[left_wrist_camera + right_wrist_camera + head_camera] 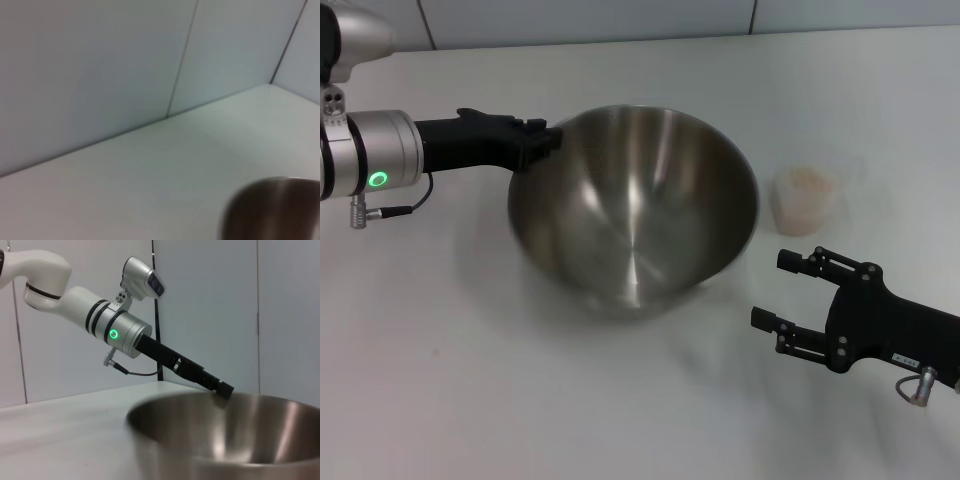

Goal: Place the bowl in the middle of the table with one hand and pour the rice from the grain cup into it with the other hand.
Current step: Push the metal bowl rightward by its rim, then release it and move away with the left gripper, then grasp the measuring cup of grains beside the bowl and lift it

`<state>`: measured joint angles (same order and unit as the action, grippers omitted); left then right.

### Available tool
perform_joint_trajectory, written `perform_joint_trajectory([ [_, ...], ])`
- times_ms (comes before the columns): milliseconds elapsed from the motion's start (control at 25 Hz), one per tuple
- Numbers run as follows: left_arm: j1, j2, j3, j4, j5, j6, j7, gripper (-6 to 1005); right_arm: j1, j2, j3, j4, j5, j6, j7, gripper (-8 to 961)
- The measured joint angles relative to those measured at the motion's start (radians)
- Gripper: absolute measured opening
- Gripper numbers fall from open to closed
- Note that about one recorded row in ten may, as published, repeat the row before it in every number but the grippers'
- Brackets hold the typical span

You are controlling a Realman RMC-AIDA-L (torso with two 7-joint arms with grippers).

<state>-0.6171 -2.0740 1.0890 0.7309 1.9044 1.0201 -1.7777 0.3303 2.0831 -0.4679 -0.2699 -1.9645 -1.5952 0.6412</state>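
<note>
From my head camera, the stainless-steel bowl [635,205] sits tilted near the middle of the white table [440,380], its mouth tipped toward my right front, its outline slightly smeared. My left gripper [548,140] reaches in from the left and is clamped on the bowl's rim at the far-left edge; the black fingers meet the thin lip there. A green ring light glows on that arm's silver wrist. To the right of the bowl, well clear of it, stands the grain cup [805,200], upright, with the pale rice [804,182] heaped inside. My right gripper [788,291] hovers low at the near right, in front of the cup and apart from it, its two fingers spread wide and holding nothing.

From my left wrist camera, I see only the pale tiled wall [100,65], the tabletop, and a blurred curve of the bowl's steel side [272,210] in one corner.

From my right wrist camera, the bowl's wide rim [225,405] fills the foreground. My left gripper [225,389] comes down at a slant from its white and silver arm and bites the rim's far edge.
</note>
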Motion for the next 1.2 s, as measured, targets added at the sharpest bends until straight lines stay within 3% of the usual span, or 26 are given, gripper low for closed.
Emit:
perform_joint_trajectory([
  [600,0.086,0.008,-0.019,0.014,-0.244,-0.014,0.180,461,0.000,0.000,0.001,0.000,0.001,0.007,0.000,776],
  [680,0.109,0.010,-0.047,0.038,-0.276,0.000,0.191,617,0.001,0.000,0.001,0.000,0.001,0.010,0.000,776],
  [720,0.123,0.010,-0.067,0.051,-0.304,0.016,0.207,695,0.001,0.000,0.002,0.000,0.001,0.010,0.000,776],
  [800,0.168,0.010,-0.130,0.066,-0.421,0.095,0.304,748,0.001,0.000,0.003,0.000,0.001,0.011,0.000,776],
  [840,0.199,0.011,-0.164,0.038,-0.550,0.192,0.443,774,0.002,0.000,0.005,0.000,0.001,0.011,0.000,776],
  [920,0.214,0.011,-0.174,0.020,-0.608,0.245,0.514,827,0.002,0.000,0.008,0.000,0.001,0.011,-0.005,776],
  [1200,0.277,0.009,-0.178,-0.014,-0.673,0.378,0.765,810,0.014,0.001,0.016,0.000,0.002,0.012,-0.023,775],
])
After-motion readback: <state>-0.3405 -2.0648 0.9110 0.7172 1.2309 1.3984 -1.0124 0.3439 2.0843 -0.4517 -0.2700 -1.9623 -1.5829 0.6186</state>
